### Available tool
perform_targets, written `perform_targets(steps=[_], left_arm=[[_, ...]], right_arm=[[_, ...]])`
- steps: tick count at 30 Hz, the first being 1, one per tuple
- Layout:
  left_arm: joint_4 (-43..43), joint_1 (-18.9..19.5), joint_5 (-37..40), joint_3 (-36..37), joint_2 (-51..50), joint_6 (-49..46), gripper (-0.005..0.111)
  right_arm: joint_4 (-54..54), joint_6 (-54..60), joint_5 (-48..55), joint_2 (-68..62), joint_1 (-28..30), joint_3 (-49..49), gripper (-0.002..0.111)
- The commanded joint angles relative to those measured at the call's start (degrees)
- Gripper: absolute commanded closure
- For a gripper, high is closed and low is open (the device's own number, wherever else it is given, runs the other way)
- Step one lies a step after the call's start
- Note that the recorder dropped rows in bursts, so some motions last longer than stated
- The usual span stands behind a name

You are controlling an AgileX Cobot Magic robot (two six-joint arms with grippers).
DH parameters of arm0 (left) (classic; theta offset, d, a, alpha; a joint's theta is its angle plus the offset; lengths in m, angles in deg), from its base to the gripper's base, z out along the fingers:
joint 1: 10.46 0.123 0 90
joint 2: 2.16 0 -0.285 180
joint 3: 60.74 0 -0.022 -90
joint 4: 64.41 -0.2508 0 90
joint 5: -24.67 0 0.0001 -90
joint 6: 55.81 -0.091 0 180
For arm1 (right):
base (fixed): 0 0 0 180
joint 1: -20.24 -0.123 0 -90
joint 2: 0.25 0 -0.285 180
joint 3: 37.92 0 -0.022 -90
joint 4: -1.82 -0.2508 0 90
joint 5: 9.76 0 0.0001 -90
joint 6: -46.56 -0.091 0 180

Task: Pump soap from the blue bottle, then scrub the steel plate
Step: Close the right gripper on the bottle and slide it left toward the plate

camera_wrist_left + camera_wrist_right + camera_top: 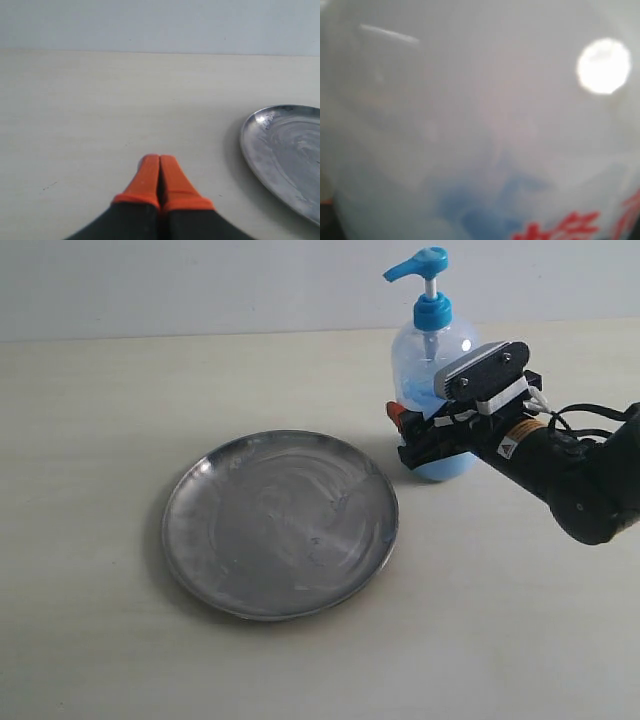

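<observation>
The blue bottle (430,345) stands upright just beyond the right rim of the steel plate (280,525), its blue pump head (420,265) up and its spout pointing left. Pale blue soap (447,467) fills its base. My right gripper (418,436) reaches in from the right and clasps the bottle's lower body, with one orange fingertip (396,414) showing on the bottle's left side. In the right wrist view the bottle (480,100) fills the frame, blurred. My left gripper (160,161) hovers over the bare table, shut and empty, with the plate (290,150) off to one side.
The pale table (90,420) lies bare round the plate and bottle, and a light wall runs along its back edge. The right arm's black forearm (580,480) stretches over the table's right side. The plate's surface shows streaky smears.
</observation>
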Motion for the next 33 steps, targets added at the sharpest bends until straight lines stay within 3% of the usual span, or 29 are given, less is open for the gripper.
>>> perform_targets(steps=[1,33], left_arm=[[0.0,0.2,-0.7,0.2,0.4,0.2,0.107],[0.0,0.2,-0.7,0.2,0.4,0.2,0.107]], right_arm=[[2.6,1.2,-2.4,0.5,0.2,-3.3,0.108],[14.9,-1.8,-0.7,0.3,0.1,-8.4,0.108]])
